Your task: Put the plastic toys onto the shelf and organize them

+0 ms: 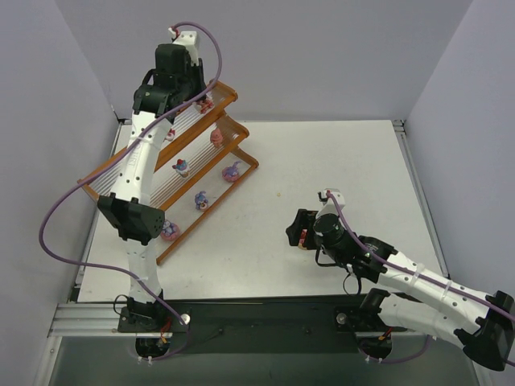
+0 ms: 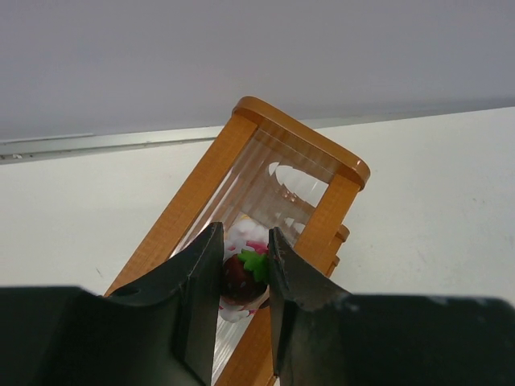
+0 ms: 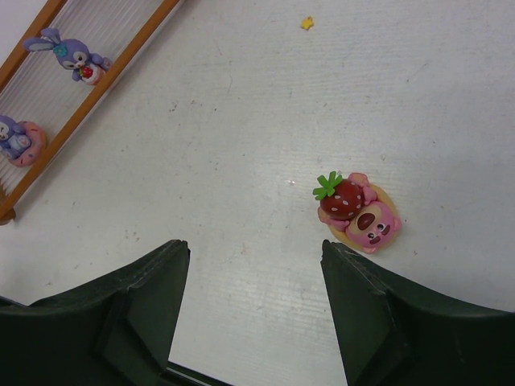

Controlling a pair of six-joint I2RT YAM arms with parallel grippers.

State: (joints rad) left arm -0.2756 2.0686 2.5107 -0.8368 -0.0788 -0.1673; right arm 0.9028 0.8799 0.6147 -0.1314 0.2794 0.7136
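The shelf (image 1: 228,91) is standing slanted on the left side of the worktop (image 1: 338,161). It is orange-brown with three clear ribbed steps. A strawberry toy (image 2: 241,277), red with a green leaf, is being pinched between the fingers of the left gripper (image 2: 244,237) on the top step. A purple bunny (image 3: 68,55) and a pink donut toy (image 3: 20,141) are sitting on the bottom step. A pink bear toy (image 3: 362,215) with a strawberry on its head is lying on the worktop, well apart from the shelf.

One shelf (image 2: 342,209); two arms (image 1: 137,169) — eight toys (image 3: 358,213) in view.
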